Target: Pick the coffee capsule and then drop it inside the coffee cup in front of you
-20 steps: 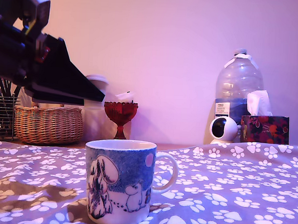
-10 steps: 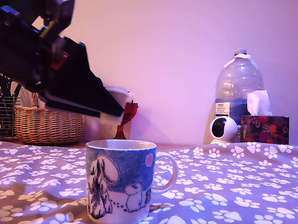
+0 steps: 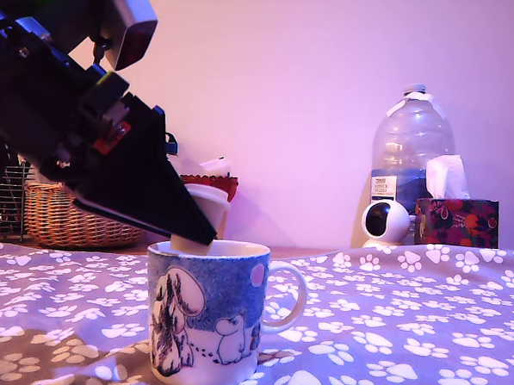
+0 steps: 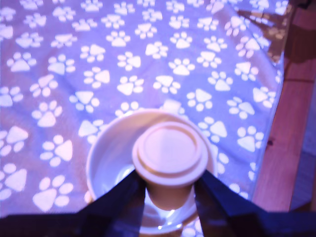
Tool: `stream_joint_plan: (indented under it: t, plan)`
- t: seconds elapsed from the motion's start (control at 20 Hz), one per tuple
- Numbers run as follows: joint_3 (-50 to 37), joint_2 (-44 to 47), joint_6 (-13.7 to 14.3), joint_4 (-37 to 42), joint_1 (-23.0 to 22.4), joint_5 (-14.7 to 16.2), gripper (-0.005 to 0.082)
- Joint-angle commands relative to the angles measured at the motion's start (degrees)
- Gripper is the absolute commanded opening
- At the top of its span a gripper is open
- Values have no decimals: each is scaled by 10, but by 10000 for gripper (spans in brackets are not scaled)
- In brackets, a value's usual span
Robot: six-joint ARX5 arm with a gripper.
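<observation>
The capsule (image 4: 170,154), rim up, sits pinched in the gripper (image 4: 169,190) directly over the cup (image 3: 212,315) mouth, on a paw-print cloth (image 3: 404,338). Behind, at the cup's 12 o'clock, a red goblet (image 3: 216,183); at 10, a basket (image 3: 75,217); at 2, a bottle (image 3: 412,153).

I count one mug (image 3: 207,315), one capsule (image 4: 170,157), one gripper (image 3: 202,224), one wicker basket (image 3: 75,217), one water bottle (image 3: 412,149), one tissue box (image 3: 456,222), one small round camera (image 3: 385,222).
</observation>
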Motion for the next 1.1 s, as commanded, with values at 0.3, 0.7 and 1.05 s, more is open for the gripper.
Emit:
stream_joint_plan:
  t: [0.3,0.7,1.05]
  plan:
    - [5,-5,0,-7,-4,-26,127]
    - [7,-5,-2,-10,-2,-25,547]
    - [9,-5,-17,-10,-2,-24,622]
